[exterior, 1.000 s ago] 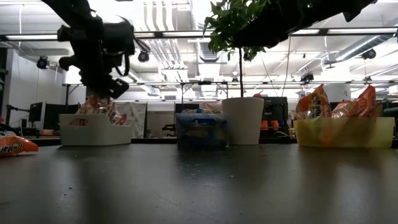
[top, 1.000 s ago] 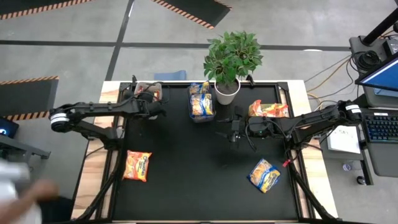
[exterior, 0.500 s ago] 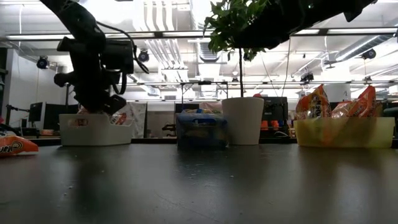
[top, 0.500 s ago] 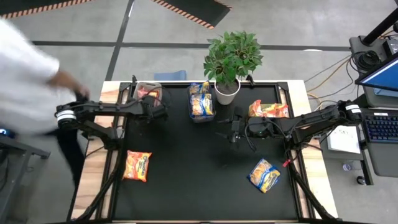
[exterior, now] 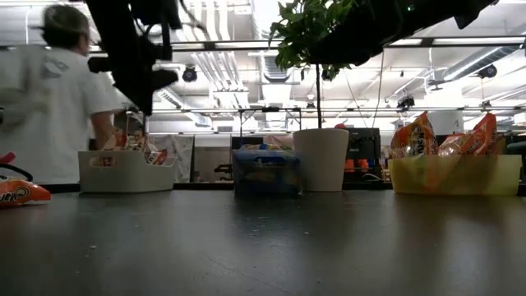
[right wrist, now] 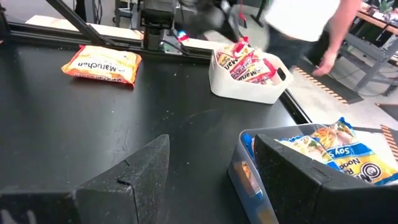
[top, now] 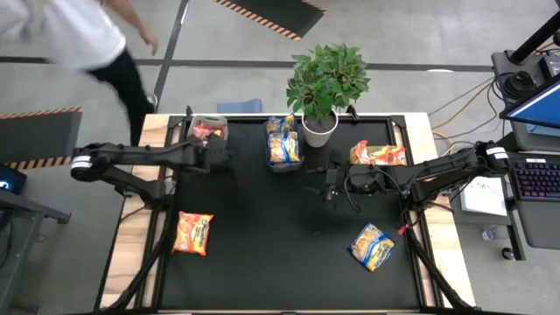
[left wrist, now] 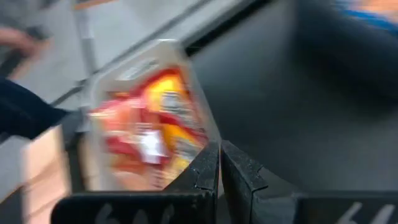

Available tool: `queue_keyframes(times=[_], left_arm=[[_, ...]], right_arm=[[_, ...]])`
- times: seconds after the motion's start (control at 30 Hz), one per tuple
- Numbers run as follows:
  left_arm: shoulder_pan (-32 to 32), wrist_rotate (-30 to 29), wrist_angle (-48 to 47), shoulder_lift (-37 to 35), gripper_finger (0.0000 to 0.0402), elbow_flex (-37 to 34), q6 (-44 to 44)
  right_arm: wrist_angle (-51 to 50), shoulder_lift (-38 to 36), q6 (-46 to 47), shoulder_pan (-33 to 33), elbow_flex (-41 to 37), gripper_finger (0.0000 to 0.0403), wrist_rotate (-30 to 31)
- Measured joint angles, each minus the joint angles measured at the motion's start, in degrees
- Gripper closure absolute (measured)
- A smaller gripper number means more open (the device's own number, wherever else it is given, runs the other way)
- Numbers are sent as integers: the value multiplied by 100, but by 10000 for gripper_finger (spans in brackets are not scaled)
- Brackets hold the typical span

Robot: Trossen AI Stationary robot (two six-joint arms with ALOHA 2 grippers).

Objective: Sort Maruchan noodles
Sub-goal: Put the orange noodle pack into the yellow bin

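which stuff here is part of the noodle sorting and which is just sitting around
Part of the job:
- orange packet and blue packet, loose on the mat
- packets in the white bin, blue bin and yellow bin
- left hand, shut, beside the white bin
- right hand, open

Just there:
- potted plant
- person
- laptop

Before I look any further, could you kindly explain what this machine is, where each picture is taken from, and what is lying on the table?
These are two dark robot arms at a black table, sorting ramen packets into bins. One picture looks straight down, one looks level across the tabletop, and two come from cameras on the wrists.

The left gripper hangs by the pale bin of red packets, fingers shut and holding nothing. The right gripper waits open mid-table, also empty.

A blue bin holds blue-and-yellow packets; a yellow bin on the right holds orange ones. A potted plant stands between them. Two packets still lie loose: an orange packet and a blue-and-yellow packet. A person walks past behind the table.
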Motion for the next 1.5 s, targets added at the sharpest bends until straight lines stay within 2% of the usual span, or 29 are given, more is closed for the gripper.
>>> queue_keyframes(times=[0.13, 0.3, 0.5, 0.67, 0.77, 0.93, 1.33, 1.43, 1.5], left_arm=[[-798, 686, 11, 42, 402, 218, -112], [-1887, 1935, 34, 130, 402, 250, -798], [-3105, 2556, -48, 391, 402, 168, -2617], [-3763, 3216, -295, 955, 402, 154, -3987], [-3933, 3615, -316, 1349, 396, 151, -4415], [-3978, 4218, -576, 1937, 362, 151, -4537], [-3975, 4252, -749, 2741, 220, 149, -4399], [-3967, 4248, -729, 2871, 218, 149, -4317], [-3967, 4248, -709, 2942, 233, 149, -4245]], right_arm=[[-26, 0, 88, 0, 0, 179, -2], [-140, -2, 174, 0, 0, 179, -5], [-194, -2, 230, 0, 0, 179, -7], [-193, 5, 232, 0, 0, 179, -14], [-194, 7, 238, 0, 0, 179, -44], [-185, 9, 281, 1, 0, 179, -300], [-185, 11, 319, 2, 0, 179, -302], [-185, 11, 306, 2, 0, 179, -300], [-185, 11, 304, 2, 0, 179, -300]])
